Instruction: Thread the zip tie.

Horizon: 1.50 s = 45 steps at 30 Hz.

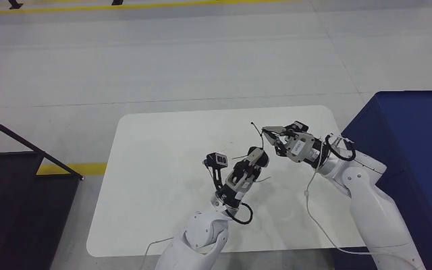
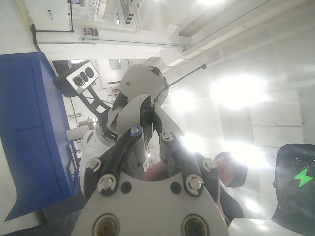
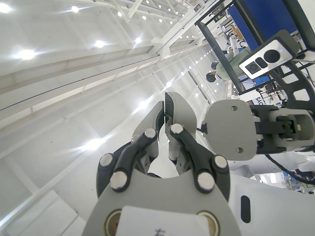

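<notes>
A thin black zip tie sticks up over the white table, just right of its middle. My left gripper comes up from the near edge and is shut on the tie's lower part. In the left wrist view the tie runs out from the closed tips of the left gripper to its small head. My right gripper comes in from the right, close beside the tie's upper part. In its own view the right gripper is shut, and I cannot tell whether anything is between its pads. The left gripper's body is right beside it.
A blue cabinet stands against the table's right edge. A black frame stands off the left side. A loose white cable hangs from the right arm over the table. The table's left half is bare.
</notes>
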Each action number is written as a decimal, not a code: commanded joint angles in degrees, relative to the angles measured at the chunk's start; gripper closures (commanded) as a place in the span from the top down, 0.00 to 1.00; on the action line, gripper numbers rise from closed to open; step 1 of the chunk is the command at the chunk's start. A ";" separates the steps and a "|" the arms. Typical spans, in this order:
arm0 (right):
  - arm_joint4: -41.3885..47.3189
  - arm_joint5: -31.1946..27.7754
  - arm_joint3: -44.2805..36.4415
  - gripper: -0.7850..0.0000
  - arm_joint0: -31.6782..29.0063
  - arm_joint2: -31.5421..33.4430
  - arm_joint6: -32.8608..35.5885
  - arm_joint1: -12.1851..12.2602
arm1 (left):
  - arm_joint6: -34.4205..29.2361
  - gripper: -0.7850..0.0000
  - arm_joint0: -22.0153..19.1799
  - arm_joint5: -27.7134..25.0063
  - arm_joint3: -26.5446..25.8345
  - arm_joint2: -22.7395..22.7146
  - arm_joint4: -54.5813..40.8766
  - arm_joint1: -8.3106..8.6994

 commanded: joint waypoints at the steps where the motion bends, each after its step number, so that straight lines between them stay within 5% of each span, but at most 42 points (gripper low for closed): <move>1: 0.31 -0.15 0.00 0.00 0.08 0.36 0.08 0.00 | -0.73 0.00 0.06 0.83 0.50 -0.10 1.73 0.18; 27: 1.24 0.40 0.03 0.00 0.27 -0.61 -0.23 -0.25 | 0.55 0.01 -0.29 1.94 2.16 0.18 10.73 0.74; 28: 1.18 0.45 0.03 0.00 0.28 -0.69 -0.22 -0.26 | 0.38 0.27 -0.30 1.83 2.11 0.20 10.16 0.74; 30: 1.15 0.54 0.11 0.00 0.29 -0.78 -0.22 -0.28 | 0.47 0.34 -0.41 1.16 1.99 0.11 10.04 0.74; 31: 1.16 0.61 0.18 0.00 0.28 -0.80 -0.23 -0.28 | 0.59 0.48 -0.34 0.78 1.88 0.16 9.63 0.72; 34: 1.13 0.62 0.25 0.00 0.30 -0.82 -0.18 -0.29 | 1.12 0.58 -0.34 -0.33 1.69 0.03 8.94 0.69; 35: 1.11 0.61 0.27 0.00 0.31 -0.81 -0.16 -0.30 | 1.23 0.70 -0.33 -0.69 1.63 0.04 8.56 0.66; 37: 0.95 0.72 0.28 0.00 0.33 -0.78 -0.14 -0.29 | 1.14 0.53 -0.39 -0.92 1.63 0.02 8.10 0.66; 38: 0.92 0.80 0.30 0.00 0.33 -0.69 -0.08 -0.27 | 1.30 0.63 -0.38 -1.14 1.64 -0.07 8.00 0.66; 39: 0.85 0.85 0.30 0.00 0.36 -0.55 -0.01 -0.25 | 1.52 0.89 -0.37 -1.22 1.68 -0.15 7.81 0.66; 40: 0.81 0.78 0.29 0.00 0.43 -0.33 0.04 -0.23 | 1.86 1.00 -0.35 -1.03 1.87 -0.32 7.36 0.65; 45: 3.89 1.03 -0.65 0.00 0.54 1.41 2.05 -0.20 | 5.34 1.00 -1.67 -0.02 4.94 -3.19 6.86 0.74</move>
